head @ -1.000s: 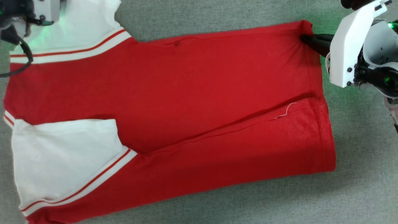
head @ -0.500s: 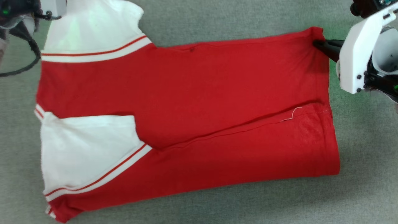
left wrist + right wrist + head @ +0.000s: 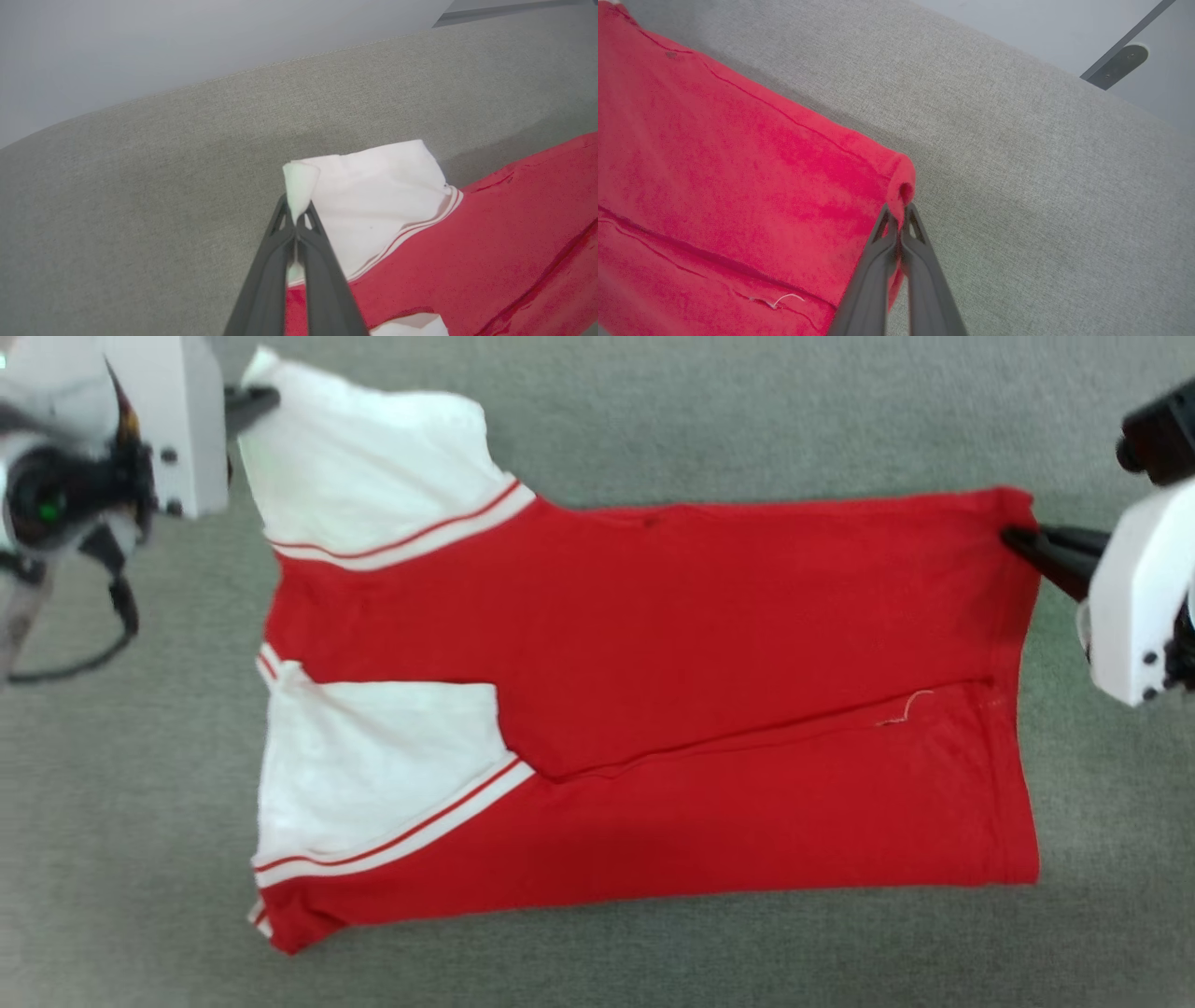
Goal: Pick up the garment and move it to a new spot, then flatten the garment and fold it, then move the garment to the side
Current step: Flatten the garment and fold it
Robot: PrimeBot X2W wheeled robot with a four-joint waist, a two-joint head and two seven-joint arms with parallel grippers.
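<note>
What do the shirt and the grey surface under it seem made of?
Shirt: soft matte knit, likely cotton or polyester jersey; it creases, with stitched hems and a loose thread. Grey surface: matte woven fabric, upholstery-like; its weave shows in the wrist views.

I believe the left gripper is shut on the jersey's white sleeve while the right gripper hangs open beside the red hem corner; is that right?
Not quite. The right gripper is not open: the right wrist view shows it shut on the red hem corner of the jersey. The left gripper is indeed shut on the white sleeve.
</note>
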